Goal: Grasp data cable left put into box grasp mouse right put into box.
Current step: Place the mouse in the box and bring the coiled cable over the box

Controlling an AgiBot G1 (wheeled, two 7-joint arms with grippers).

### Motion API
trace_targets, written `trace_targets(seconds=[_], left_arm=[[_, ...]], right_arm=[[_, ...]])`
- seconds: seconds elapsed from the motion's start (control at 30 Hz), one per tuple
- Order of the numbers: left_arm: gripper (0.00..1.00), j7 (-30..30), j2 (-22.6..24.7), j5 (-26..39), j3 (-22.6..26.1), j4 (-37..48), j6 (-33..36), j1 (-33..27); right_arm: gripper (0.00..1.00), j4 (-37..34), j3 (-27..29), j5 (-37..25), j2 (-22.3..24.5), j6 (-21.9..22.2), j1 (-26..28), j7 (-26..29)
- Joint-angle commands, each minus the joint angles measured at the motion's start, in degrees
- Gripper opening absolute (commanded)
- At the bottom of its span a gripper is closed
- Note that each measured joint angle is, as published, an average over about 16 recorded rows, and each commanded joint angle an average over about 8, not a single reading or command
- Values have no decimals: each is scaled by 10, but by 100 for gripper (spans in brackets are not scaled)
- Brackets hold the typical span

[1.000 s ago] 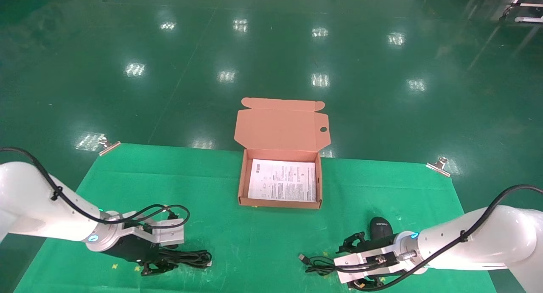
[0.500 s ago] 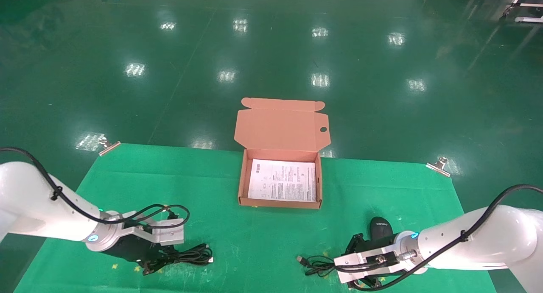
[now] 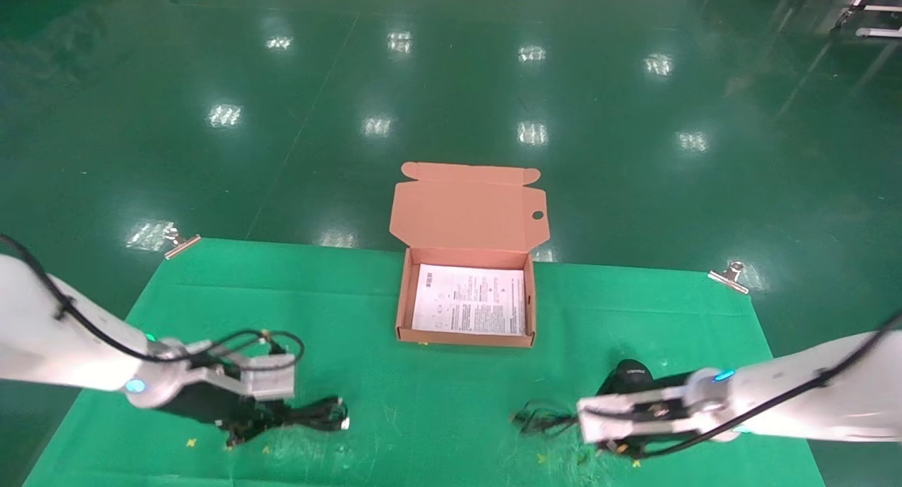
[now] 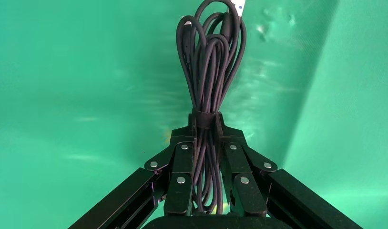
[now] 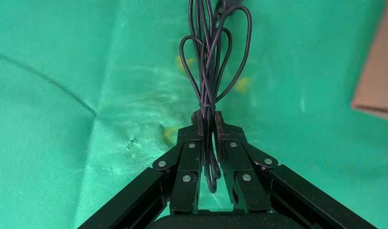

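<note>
The data cable (image 3: 318, 414) is a black bundle with a pale plug end, low over the green cloth at front left. My left gripper (image 3: 271, 421) is shut on its tied middle; the wrist view shows the gripper (image 4: 206, 120) clamped round the bundle (image 4: 210, 62). The black mouse (image 3: 629, 374) sits at front right beside my right arm. My right gripper (image 3: 579, 427) is shut on the mouse's thin coiled cord (image 3: 539, 422), seen in the wrist view as fingers (image 5: 207, 119) pinching the loops (image 5: 209, 57). The open cardboard box (image 3: 402, 304) stands at the middle back with a white sheet inside.
The green cloth (image 3: 437, 402) covers the table, held by metal clips at its far corners (image 3: 182, 242) (image 3: 729, 275). The box lid (image 3: 465, 208) stands open at the back. A box corner shows in the right wrist view (image 5: 375, 71).
My left gripper has risen slightly with the cable bundle. My right gripper has closed on the mouse cord and moved up and right, dragging the cord with it.
</note>
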Motion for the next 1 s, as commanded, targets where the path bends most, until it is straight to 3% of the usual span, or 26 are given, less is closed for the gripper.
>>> trace_targets(seconds=[0.03,0.23,0.4,0.67,1.0], left_arm=[[0,12,-13,-10,-5,-16,12,-4],[0,-13,-61,-10,-21,-122,6,-23],[0,-57,-85,9,-33,-211,-22,-41],[0,-101,-87,54,-43,-288,-76,-64],[0,-116,-42,119,-43,-281,-148,-97]], right_arm=[[0,3,12,15,18,-1,3,9],[0,31,55,40,63,28,42,52],[0,45,82,58,63,48,85,61],[0,21,106,84,14,75,146,34],[0,-54,122,117,-74,99,212,-31]])
